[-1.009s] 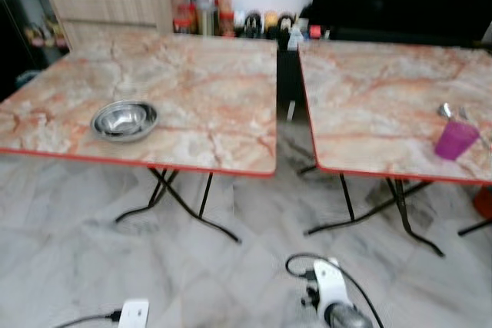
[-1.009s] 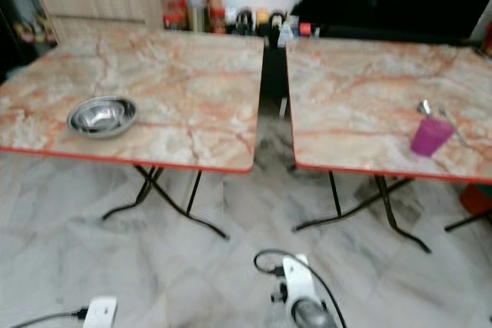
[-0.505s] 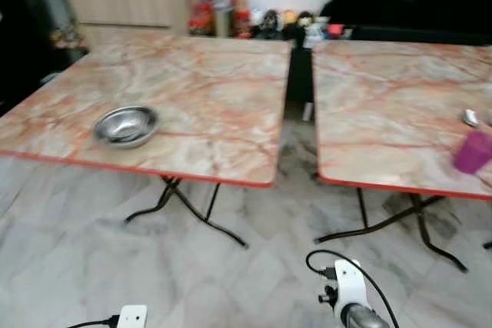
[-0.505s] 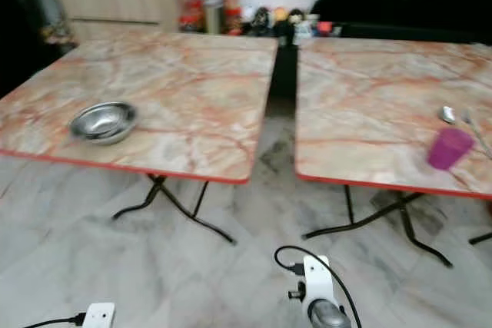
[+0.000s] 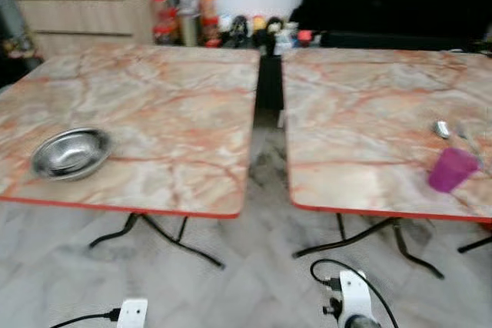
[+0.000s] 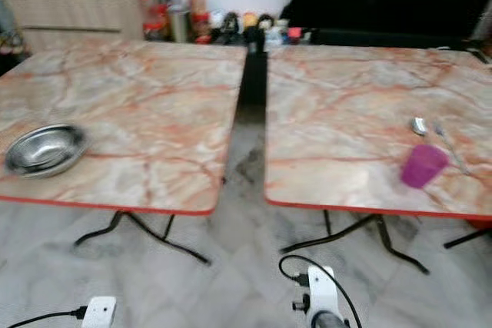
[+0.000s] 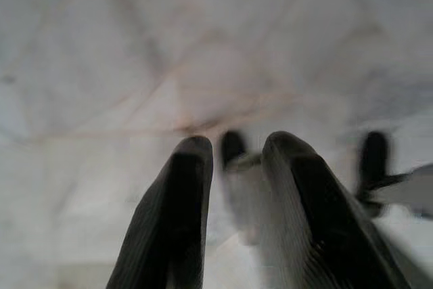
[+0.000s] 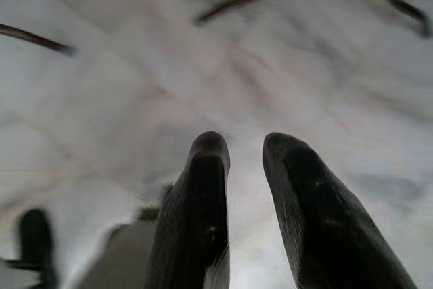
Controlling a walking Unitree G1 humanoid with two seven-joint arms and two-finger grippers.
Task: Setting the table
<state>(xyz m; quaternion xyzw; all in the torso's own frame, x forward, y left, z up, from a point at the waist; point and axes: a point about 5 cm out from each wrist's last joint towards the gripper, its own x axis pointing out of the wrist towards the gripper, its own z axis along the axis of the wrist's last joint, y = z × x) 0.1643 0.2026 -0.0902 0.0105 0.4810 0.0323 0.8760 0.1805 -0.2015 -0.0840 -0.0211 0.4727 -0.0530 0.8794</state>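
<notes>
two marble-patterned tabletops stood side by side with a dark gap between them. a steel bowl sat near the near-left edge of the left tabletop. on the right tabletop, a purple cup stood close to the near edge, with a spoon lying just beyond it, apart from the cup. jars and bottles lined the far wall beside a wooden cabinet.

both arms hung low over the marble floor. the left end effector showed its two black fingers a narrow gap apart, holding nothing; the right end effector was likewise narrowly parted and empty.

the bowl and the cup-and-spoon pair lay well apart on separate tabletops, which could fit either a setting in progress or pieces yet to be gathered. the views were blurred, so a reach judged from them might miss. the cup stood near the edge and could be knocked off by a clumsy approach; the thin spoon would likely slip between the fingers.
</notes>
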